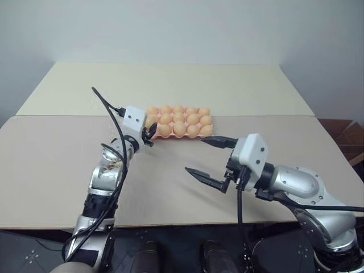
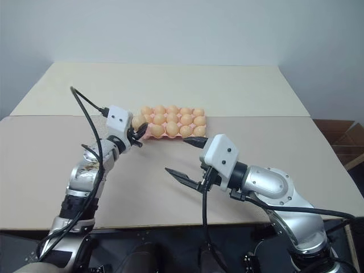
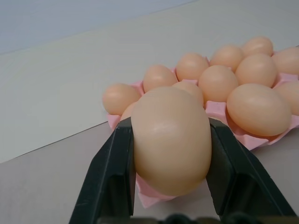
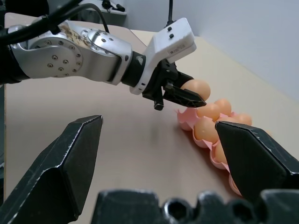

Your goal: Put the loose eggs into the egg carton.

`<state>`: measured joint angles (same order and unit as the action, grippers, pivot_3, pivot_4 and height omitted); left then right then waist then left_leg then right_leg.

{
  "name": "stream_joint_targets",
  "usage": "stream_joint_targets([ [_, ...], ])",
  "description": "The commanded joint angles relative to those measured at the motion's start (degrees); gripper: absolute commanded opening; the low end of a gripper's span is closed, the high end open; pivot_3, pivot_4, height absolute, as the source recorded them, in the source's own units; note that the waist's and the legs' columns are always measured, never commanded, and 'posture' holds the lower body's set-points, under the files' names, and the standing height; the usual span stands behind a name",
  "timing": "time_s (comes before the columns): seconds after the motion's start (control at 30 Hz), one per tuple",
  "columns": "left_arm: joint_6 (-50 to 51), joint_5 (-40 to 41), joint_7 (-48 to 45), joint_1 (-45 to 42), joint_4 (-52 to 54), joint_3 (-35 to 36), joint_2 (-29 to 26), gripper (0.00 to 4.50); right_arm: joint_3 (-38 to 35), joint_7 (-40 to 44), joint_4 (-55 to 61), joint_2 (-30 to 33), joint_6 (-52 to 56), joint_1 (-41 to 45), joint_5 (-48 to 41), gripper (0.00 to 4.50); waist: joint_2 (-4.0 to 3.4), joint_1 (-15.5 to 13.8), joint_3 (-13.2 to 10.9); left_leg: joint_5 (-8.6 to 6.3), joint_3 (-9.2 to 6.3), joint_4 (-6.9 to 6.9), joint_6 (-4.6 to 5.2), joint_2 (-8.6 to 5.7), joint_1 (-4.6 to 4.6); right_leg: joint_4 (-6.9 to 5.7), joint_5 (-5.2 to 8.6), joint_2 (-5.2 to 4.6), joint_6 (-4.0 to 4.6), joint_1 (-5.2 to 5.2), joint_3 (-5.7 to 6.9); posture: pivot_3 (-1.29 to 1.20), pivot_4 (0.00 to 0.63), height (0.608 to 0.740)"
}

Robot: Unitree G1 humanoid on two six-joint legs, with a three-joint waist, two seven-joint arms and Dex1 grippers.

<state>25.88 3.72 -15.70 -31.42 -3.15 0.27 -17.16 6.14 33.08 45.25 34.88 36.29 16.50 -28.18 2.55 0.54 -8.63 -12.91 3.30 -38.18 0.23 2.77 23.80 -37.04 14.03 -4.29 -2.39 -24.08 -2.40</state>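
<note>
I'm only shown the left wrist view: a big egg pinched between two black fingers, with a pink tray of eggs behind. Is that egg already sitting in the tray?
Observer: Not yet. From the side, the egg hangs in the left gripper just above the end corner of the egg carton, not touching it.
Operator: Is the other arm doing anything?
Observer: The right gripper hovers over the table on the near side of the carton, fingers wide apart and empty.
Operator: Is the tray nearly full?
Observer: From the head view, every cup I can see holds an egg; the corner by the left gripper is hidden.
</note>
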Motion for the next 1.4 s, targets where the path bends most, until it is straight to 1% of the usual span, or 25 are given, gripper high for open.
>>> stream_joint_targets([
  [0.03,-4.4,-1.6,2.5,-1.1,-2.5,0.6,0.9,1.67,-0.3,-1.0,2.3,-0.2,0.3,0.9,0.1,4.5,0.0,0.0,0.0,0.0,0.0,0.0,0.0,0.0,0.0,0.0,0.0,0.0,0.0,0.0,0.0,0.0,0.15,0.74],
  [0.27,-5.3,-2.4,2.3,-0.8,-4.6,-0.5,1.6,1.67,-0.4,-1.4,2.2,-0.1,0.6,1.5,0.0,4.5,0.0,0.0,0.0,0.0,0.0,0.0,0.0,0.0,0.02,0.01,0.0,-0.01,0.0,-0.01,0.01,0.0,0.15,0.74],
  [0.47,-5.1,-2.3,2.6,-1.0,-6.4,-0.1,1.6,1.67,-0.3,-2.6,2.3,-0.7,1.6,1.9,0.0,4.5,0.0,0.0,0.0,0.0,-0.01,0.0,0.0,0.0,0.01,0.0,0.0,0.0,0.0,0.0,0.02,0.0,0.15,0.74],
  [0.6,-5.2,-2.4,2.6,-1.0,-7.0,-0.2,1.5,1.67,-1.0,-7.4,2.2,-1.9,6.5,2.9,0.6,4.5,0.0,0.0,0.0,0.0,-0.01,0.0,0.0,0.0,0.01,0.0,0.0,-0.01,0.0,-0.01,0.02,0.0,0.15,0.74],
  [0.77,-5.4,-2.4,2.6,-1.2,-7.3,-0.4,1.9,1.67,-2.2,-9.8,3.0,-2.5,12.7,4.0,-1.7,4.5,0.0,0.0,0.0,0.0,-0.01,0.0,0.0,0.0,0.01,0.0,0.0,-0.01,0.0,-0.01,0.02,0.0,0.15,0.74],
  [1.13,-7.4,-1.8,1.9,-2.4,-9.7,0.1,2.6,1.67,-1.8,-9.6,3.9,-2.2,13.5,4.3,-1.9,4.5,0.0,0.0,0.0,0.0,-0.01,0.0,0.0,0.0,0.02,0.0,0.0,-0.01,0.0,-0.01,0.02,0.0,0.15,0.74],
  [1.2,-8.3,-1.9,2.3,-2.9,-10.5,0.5,2.8,2.37,-1.8,-9.5,3.9,-2.2,13.4,4.2,-1.8,4.5,0.0,0.0,0.0,0.0,-0.01,0.0,0.0,0.0,0.03,0.0,0.0,-0.01,0.0,-0.01,0.02,0.0,0.15,0.74],
  [1.23,-8.5,-2.0,2.4,-3.1,-10.8,0.6,2.8,2.52,-1.8,-9.5,3.9,-2.2,13.3,4.2,-1.8,4.5,0.0,0.0,0.0,0.0,-0.01,0.0,0.0,0.0,0.03,0.0,0.0,-0.01,0.0,-0.01,0.02,0.0,0.15,0.74],
  [1.3,-8.9,-2.3,2.7,-3.3,-10.9,0.6,2.8,3.21,-1.8,-9.5,4.0,-2.1,13.3,4.0,-1.8,4.5,0.0,0.0,0.0,0.0,-0.01,0.0,0.0,0.0,0.03,0.01,0.0,-0.01,-0.01,-0.01,0.02,0.0,0.15,0.74],
  [1.4,-9.5,-2.6,3.3,-2.9,-10.1,0.6,2.7,4.09,-2.0,-9.3,4.2,-1.9,13.2,3.7,-1.9,4.5,0.0,0.0,0.0,0.0,-0.01,0.0,0.0,0.0,0.03,0.01,0.0,-0.01,-0.01,-0.01,0.02,0.0,0.15,0.74],
])
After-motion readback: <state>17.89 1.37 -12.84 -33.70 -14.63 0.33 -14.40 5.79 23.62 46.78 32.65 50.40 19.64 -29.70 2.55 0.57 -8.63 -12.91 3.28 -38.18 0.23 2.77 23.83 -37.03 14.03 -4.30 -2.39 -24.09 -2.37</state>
